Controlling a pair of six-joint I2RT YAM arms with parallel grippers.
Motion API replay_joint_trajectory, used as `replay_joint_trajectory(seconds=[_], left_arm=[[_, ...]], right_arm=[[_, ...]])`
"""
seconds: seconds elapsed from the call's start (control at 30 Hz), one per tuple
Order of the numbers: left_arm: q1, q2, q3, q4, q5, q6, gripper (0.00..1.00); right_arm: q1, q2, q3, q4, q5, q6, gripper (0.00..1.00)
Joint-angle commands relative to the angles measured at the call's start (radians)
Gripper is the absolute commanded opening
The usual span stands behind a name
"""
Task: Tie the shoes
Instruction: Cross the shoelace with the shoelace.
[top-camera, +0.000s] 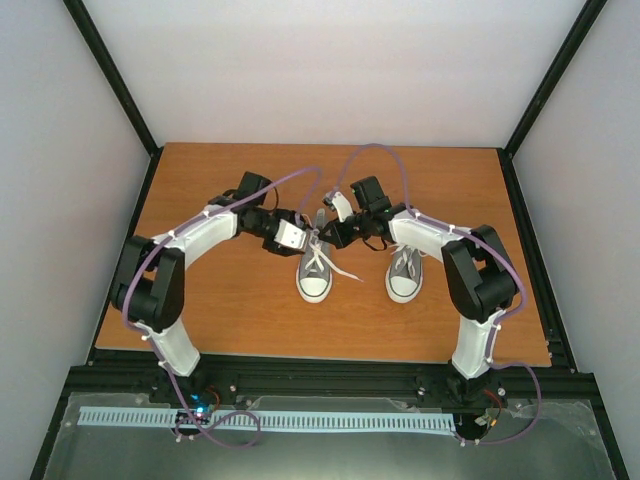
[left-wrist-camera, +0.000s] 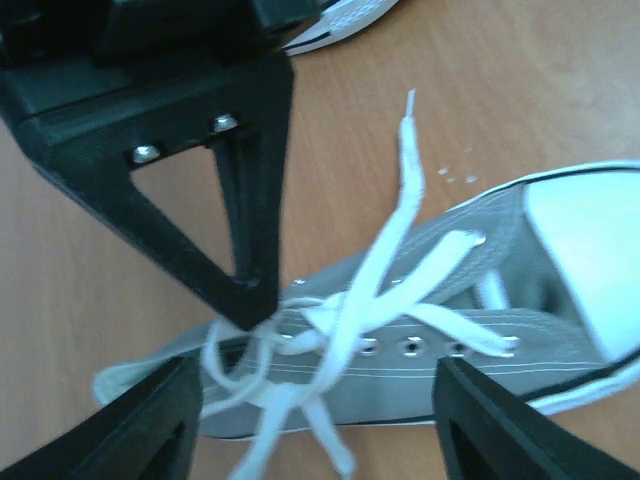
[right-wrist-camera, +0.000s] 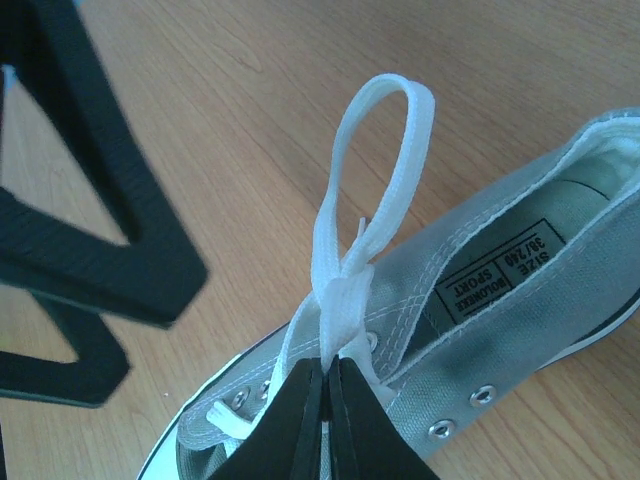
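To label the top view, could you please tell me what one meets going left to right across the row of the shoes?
left arm → left shoe → right shoe → right arm

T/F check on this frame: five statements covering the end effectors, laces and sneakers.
1. The right end effector is shut on a white lace. True.
2. The left end effector is clamped on that lace. False: its fingers stand apart and grip nothing.
3. A lace loop stands beyond the right end effector's pinch. True.
4. Each arm works at a separate sneaker. False: both meet over the left-hand sneaker in the top view.
5. The sneakers sit on a white table. False: it is a wooden table.
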Motion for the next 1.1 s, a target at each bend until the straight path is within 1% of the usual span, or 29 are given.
replay_joint_trajectory(seconds=[0.0, 0.03, 0.17, 0.3, 0.47, 0.53, 0.6, 0.7, 0.87, 0.9, 0.97, 1.07], left_arm=[[-0.032, 0.035, 0.000, 0.226, -0.046, 0.004, 0.72], [-0.047, 0.041, -0.016, 0.243, -0.070, 0.010, 0.74], [-0.056, 0.048, -0.074, 0.343, -0.103, 0.011, 0.74], [-0.058, 0.073, -0.068, 0.358, -0.123, 0.011, 0.74], [-0.070, 0.094, -0.052, 0.393, -0.130, -0.058, 0.72], [-0.074, 0.105, -0.042, 0.396, -0.139, -0.069, 0.69], [-0.076, 0.115, -0.039, 0.405, -0.159, -0.078, 0.63], [-0.076, 0.114, -0.019, 0.373, -0.157, -0.109, 0.52], [-0.076, 0.121, 0.058, 0.226, -0.104, -0.140, 0.30], [-0.076, 0.127, 0.061, 0.223, -0.101, -0.146, 0.28], [-0.076, 0.135, 0.068, 0.224, -0.099, -0.160, 0.28], [-0.076, 0.151, 0.088, 0.208, -0.103, -0.167, 0.29]], right_arm=[[-0.003, 0.012, 0.024, 0.012, -0.025, -0.002, 0.03], [-0.003, 0.011, 0.024, 0.013, -0.025, -0.002, 0.03], [-0.005, 0.010, 0.022, 0.012, -0.031, -0.002, 0.03], [-0.004, 0.016, 0.023, 0.012, -0.033, -0.002, 0.03], [-0.004, 0.013, 0.022, 0.018, -0.040, 0.003, 0.03], [-0.004, 0.011, 0.022, 0.018, -0.042, 0.003, 0.03], [-0.005, 0.010, 0.022, 0.018, -0.044, 0.001, 0.03], [-0.006, 0.009, 0.022, 0.018, -0.047, 0.001, 0.03], [-0.007, 0.008, 0.022, 0.014, -0.049, -0.003, 0.03], [-0.007, 0.009, 0.022, 0.014, -0.050, -0.004, 0.03], [-0.008, 0.007, 0.022, 0.012, -0.052, -0.007, 0.03], [-0.007, 0.006, 0.023, 0.007, -0.057, -0.009, 0.03]])
